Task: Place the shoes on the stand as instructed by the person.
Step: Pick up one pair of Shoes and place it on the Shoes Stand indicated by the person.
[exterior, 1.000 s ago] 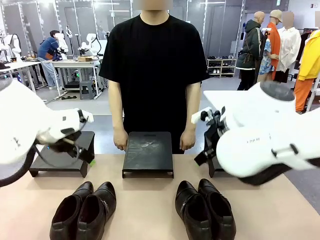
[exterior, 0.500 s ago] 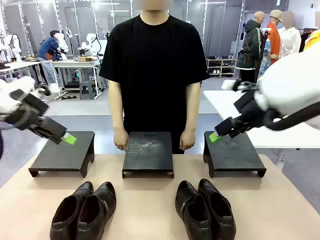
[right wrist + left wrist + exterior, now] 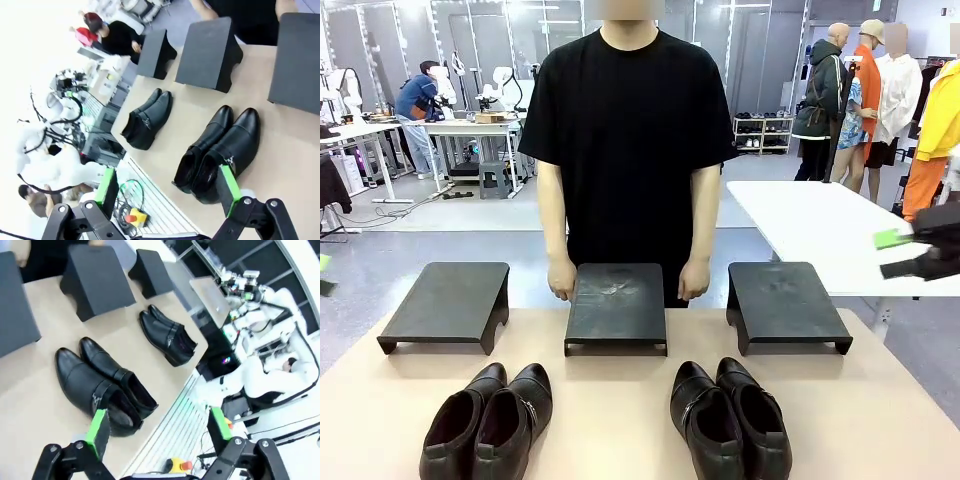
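Left gripper (image 3: 158,422), jaws wide, empty: left pair of shoes (image 3: 102,387) lay on the table (image 3: 40,377) just ahead of and below it, right pair (image 3: 167,335) well beyond; right gripper (image 3: 167,180), equally wide and empty, had the right pair nearest. Every shoe's long axis ran heel to toe toward the 3 stands, the person's hands hanging on either side of the middle stand (image 3: 616,305). Against 1 second earlier both arms had swung outward off the outer stands; shoes and hands had not moved

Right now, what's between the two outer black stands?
In the front view, a third black stand sits between them, directly in front of the person.
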